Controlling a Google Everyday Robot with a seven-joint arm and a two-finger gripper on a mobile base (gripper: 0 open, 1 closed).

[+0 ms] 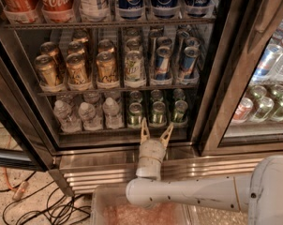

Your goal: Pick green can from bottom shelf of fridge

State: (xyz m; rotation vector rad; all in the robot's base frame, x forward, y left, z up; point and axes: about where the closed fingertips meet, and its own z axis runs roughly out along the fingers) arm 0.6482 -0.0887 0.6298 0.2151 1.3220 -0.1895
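The fridge (pixel 132 156) stands open in front of me. On the bottom shelf (pixel 104 131) several green cans stand in rows at the right; the front ones are at the left (pixel 134 114), middle (pixel 157 112) and right (pixel 179 110). My gripper (pixel 155 130) is just in front of the shelf's rail, below the front middle green can. Its two tan fingers (pixel 144 130) are spread apart and hold nothing. The white arm (pixel 188 193) reaches in from the lower right.
Small water bottles (pixel 89 115) fill the bottom shelf's left half. Gold-tan cans (pixel 77 69) and blue-and-red cans (pixel 162 63) stand on the rack above. Cola bottles (pixel 52 1) are at the top. The glass door (pixel 254 78) hangs open at the left. Cables (pixel 33 205) lie on the floor at the left.
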